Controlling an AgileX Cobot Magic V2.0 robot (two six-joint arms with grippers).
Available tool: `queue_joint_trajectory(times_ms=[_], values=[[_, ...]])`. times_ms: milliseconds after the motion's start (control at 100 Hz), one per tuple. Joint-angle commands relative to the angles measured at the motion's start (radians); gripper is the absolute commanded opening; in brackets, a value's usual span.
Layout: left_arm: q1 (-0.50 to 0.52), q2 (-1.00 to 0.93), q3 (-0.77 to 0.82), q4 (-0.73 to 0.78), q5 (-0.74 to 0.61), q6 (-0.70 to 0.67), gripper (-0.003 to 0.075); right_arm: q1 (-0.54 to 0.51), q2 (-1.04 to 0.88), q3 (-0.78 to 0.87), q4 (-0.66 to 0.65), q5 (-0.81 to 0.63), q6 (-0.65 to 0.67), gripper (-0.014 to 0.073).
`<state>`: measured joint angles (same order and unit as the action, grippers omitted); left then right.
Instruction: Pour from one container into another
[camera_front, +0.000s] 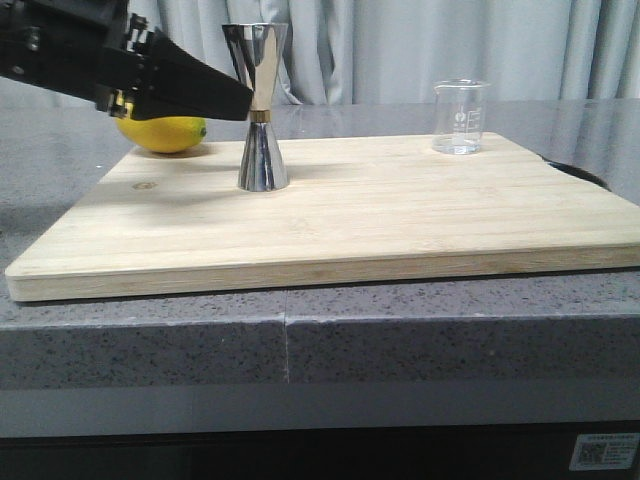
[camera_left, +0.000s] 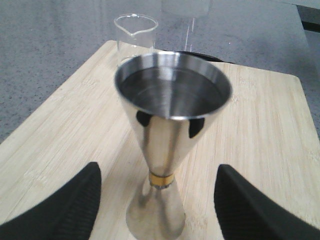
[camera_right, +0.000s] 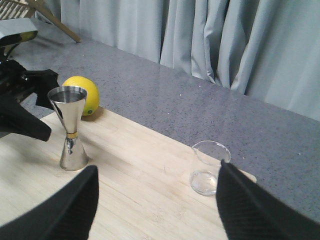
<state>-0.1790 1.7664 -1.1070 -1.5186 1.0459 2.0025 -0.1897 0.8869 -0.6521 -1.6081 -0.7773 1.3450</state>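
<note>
The steel hourglass jigger (camera_front: 262, 108) with a gold band at its waist stands upright on the left half of the bamboo board (camera_front: 400, 220). My left gripper (camera_front: 225, 98) is open just to its left; in the left wrist view the jigger (camera_left: 167, 145) sits between the two spread fingers (camera_left: 65, 210), untouched. The clear glass beaker (camera_front: 459, 117) stands at the board's far right corner, upright. My right gripper (camera_right: 156, 205) is open, above the board, short of the beaker (camera_right: 210, 167), with nothing between its fingers.
A yellow lemon (camera_front: 160, 132) lies behind the left arm at the board's far left corner. The board rests on a grey speckled counter (camera_front: 150, 330). Grey curtains hang behind. A dark object (camera_front: 580, 172) peeks out at the board's right edge.
</note>
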Motion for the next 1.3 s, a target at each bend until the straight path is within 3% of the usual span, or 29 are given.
queue_joint_trajectory(times_ms=[0,360,560,890,1030,1290], values=[[0.015,-0.071,-0.028,-0.011,0.055,-0.043,0.0454,-0.006,-0.012,-0.025,0.046,0.012,-0.001,0.0453],[0.086,-0.202,-0.028,0.112,0.054,-0.2,0.0453,-0.006,-0.012,-0.025,0.046,0.094,0.024,0.0453],[0.157,-0.317,-0.028,0.112,-0.032,-0.265,0.0453,-0.006,-0.012,-0.025,0.048,0.188,0.024,0.0453],[0.195,-0.568,-0.028,0.106,-0.396,-0.328,0.0453,-0.006,-0.012,-0.027,0.055,0.451,0.024,0.0453],[0.195,-0.654,-0.022,0.108,-0.536,-0.428,0.0453,-0.006,-0.035,-0.028,0.055,0.516,0.024,0.0453],[0.195,-0.805,0.131,0.047,-0.725,-0.451,0.0451,-0.006,-0.151,-0.028,0.055,0.6,0.024,0.0453]])
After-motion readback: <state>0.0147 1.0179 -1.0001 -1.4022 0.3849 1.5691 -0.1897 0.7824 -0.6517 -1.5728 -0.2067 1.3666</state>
